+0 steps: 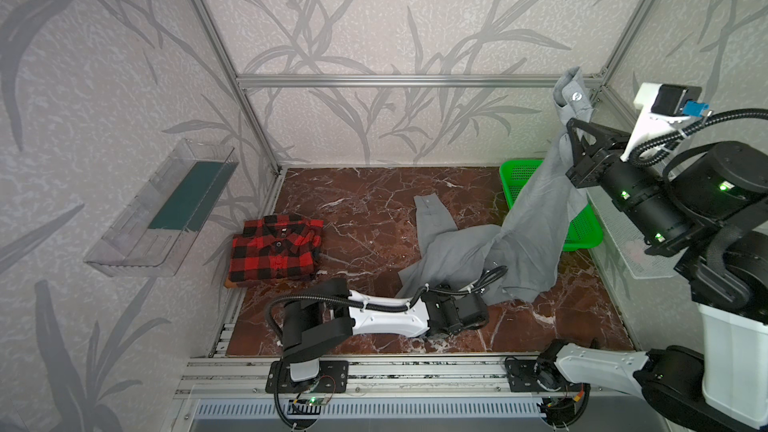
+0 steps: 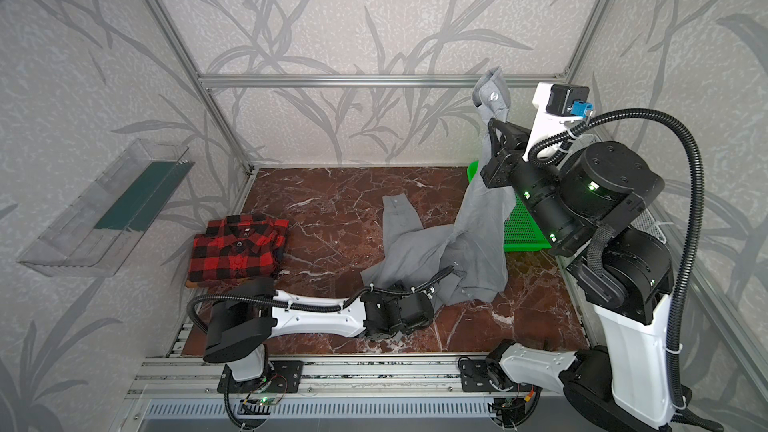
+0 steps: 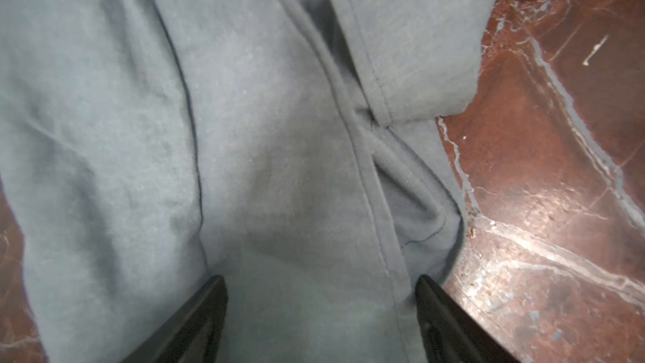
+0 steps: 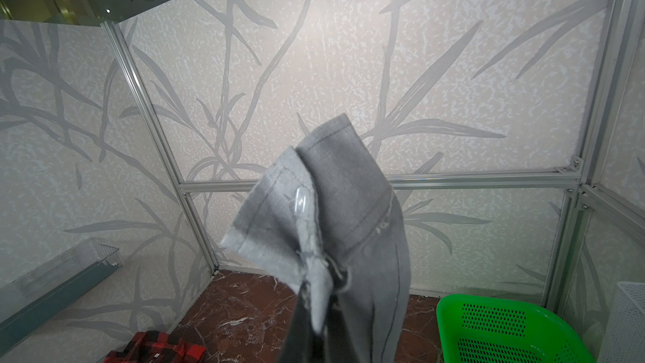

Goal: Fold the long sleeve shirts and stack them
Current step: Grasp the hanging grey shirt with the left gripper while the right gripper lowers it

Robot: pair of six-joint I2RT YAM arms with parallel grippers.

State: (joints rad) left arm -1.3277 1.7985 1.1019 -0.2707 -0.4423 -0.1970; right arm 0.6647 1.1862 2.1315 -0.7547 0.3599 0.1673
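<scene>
The light grey shirt (image 1: 457, 251) lies crumpled on the marble table (image 1: 365, 209), and one sleeve is pulled up high. My right gripper (image 1: 575, 135) is shut on that sleeve just below its cuff (image 4: 345, 186), which sticks up above the fingers. My left gripper (image 3: 321, 281) sits low over the shirt's near edge. Its fingers (image 3: 206, 309) stand apart with flat grey cloth between them. Both top views show the red-and-black plaid shirt (image 2: 237, 249) folded at the table's left side, away from both grippers.
A green perforated basket (image 1: 582, 234) stands at the back right, partly behind the hanging sleeve. A clear tray (image 1: 162, 209) is fixed to the left wall. A white mesh bin (image 4: 628, 319) stands beside the basket. Aluminium frame rails edge the table.
</scene>
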